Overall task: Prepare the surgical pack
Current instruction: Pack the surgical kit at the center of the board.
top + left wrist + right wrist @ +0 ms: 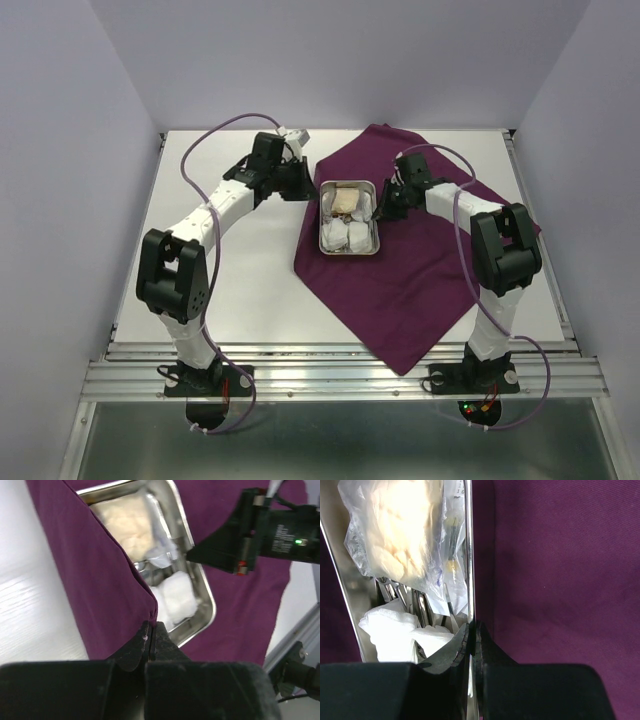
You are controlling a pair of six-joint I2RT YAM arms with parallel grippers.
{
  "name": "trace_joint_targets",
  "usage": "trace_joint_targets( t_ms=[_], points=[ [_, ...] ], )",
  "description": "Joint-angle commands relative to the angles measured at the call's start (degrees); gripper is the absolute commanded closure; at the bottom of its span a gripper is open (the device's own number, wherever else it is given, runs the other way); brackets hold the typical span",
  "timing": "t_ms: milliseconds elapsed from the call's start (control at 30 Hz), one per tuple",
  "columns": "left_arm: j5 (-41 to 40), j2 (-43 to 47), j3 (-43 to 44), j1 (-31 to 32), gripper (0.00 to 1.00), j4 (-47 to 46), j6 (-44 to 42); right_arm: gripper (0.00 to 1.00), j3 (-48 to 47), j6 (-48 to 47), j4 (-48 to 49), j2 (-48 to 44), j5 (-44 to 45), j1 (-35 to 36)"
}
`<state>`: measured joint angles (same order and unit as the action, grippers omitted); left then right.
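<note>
The left jaws pinch shut on the purple cloth's (100, 590) edge, holding it up, likely to fold over the steel tray (199, 622) of gauze pads (175, 597) sitting on it, while the right jaws squeeze the tray's rim so it stays put on the counter (240, 280)

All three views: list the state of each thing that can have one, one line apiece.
purple cloth: spread on the table, left edge pinched and lifted beside the tray
steel tray: on the cloth, loaded, right wall clamped
gauze pads: lying in the tray
clear packet: lying in the tray, over the instruments
left end effector: shut on the cloth edge
right end effector: shut on the tray wall
</note>
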<state>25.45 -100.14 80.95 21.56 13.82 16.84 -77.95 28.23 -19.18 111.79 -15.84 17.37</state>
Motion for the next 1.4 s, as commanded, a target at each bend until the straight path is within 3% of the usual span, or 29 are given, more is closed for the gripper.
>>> trace_joint_targets(
  t_ms=[0,333,967,1367],
  points=[
    [3.90,-0.14,3.69,1.29,1.00,-2.84,1.70,0.99,-3.43,-1.69,0.37,-0.78,-0.95,0.56],
    [6.18,3.72,2.64,-2.66,1.00,-5.64,2.93,0.99,-3.79,-0.19,0.72,-0.61,-1.66,0.56],
    [12.08,11.98,-9.23,-21.03,1.00,-8.37,2.32,0.99,-6.77,7.72,6.35,2.20,-2.27,6.01],
    [13.75,12.69,-3.08,-22.44,1.00,-5.65,1.79,0.99,-13.62,11.32,5.65,6.60,-1.39,9.97]
  ],
)
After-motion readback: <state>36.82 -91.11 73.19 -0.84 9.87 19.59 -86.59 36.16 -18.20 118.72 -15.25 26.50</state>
